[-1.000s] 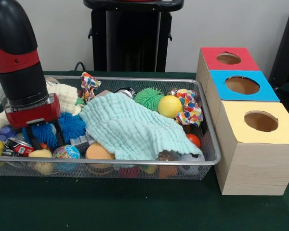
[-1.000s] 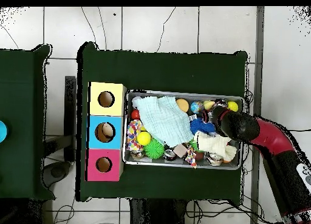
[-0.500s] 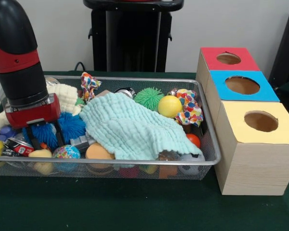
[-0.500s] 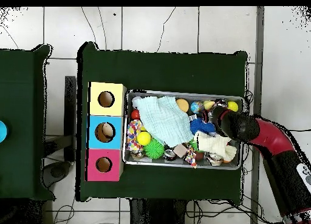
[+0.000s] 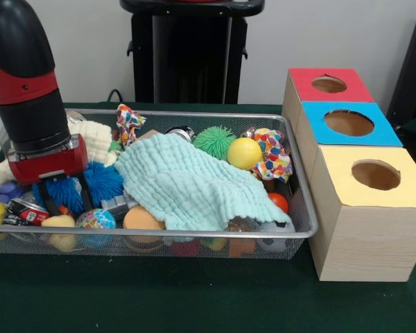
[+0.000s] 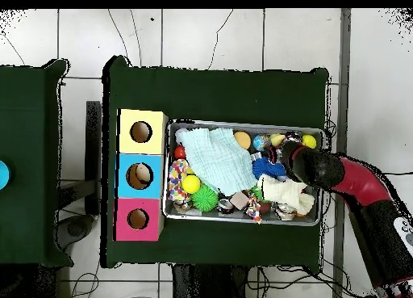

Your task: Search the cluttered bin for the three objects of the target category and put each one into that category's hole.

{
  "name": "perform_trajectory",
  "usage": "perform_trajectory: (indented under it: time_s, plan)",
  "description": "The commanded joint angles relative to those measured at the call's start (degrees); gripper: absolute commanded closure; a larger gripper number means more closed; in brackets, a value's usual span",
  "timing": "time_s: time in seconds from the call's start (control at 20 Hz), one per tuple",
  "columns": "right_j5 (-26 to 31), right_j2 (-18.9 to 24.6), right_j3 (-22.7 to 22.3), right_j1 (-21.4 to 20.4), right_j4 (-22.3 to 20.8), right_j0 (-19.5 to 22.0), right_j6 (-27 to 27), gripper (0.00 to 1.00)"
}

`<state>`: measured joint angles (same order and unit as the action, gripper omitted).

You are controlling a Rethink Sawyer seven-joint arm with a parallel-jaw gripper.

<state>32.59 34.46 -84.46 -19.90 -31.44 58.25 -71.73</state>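
A wire mesh bin point(image 5: 194, 236) holds many toys under and around a mint cloth point(image 5: 187, 184). My gripper point(image 5: 64, 200) is down in the bin's left end, open, with its fingers point(image 5: 84, 197) astride part of a blue spiky ball point(image 5: 100, 182). Close by lie a red can point(image 5: 28, 211), a multicoloured ball point(image 5: 96, 219) and an orange ball point(image 5: 141, 218). A yellow ball point(image 5: 244, 152) and a green spiky ball point(image 5: 213, 141) rest at the back. From overhead the gripper point(image 6: 278, 156) is mostly hidden under the arm.
Three wooden boxes stand to the right of the bin, each with a round hole: red top point(image 5: 329, 84), blue top point(image 5: 349, 123), yellow top point(image 5: 374, 175). A cream knit cloth point(image 5: 93, 135) and a colourful rope toy point(image 5: 272, 154) also lie in the bin.
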Motion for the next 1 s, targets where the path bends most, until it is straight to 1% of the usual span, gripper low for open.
perform_trajectory:
  time_s: [0.05,0.25,0.5,0.6,0.85,1.0]
  plan:
    - [-10.3,-2.2,-4.2,-1.0,-5.2,-0.6,-3.5,0.00]
    - [-11.3,-2.4,-6.2,-3.2,-5.1,-0.7,-4.2,0.00]
    - [-10.3,-2.8,-8.4,-5.6,-3.4,-0.5,-5.0,0.00]
    - [-7.2,-2.1,-8.4,-5.9,-1.6,0.1,-3.7,0.00]
    - [5.4,0.2,-10.1,-15.1,3.7,2.6,2.0,0.00]
    - [10.3,0.4,-9.8,-18.8,5.7,2.1,3.3,0.00]
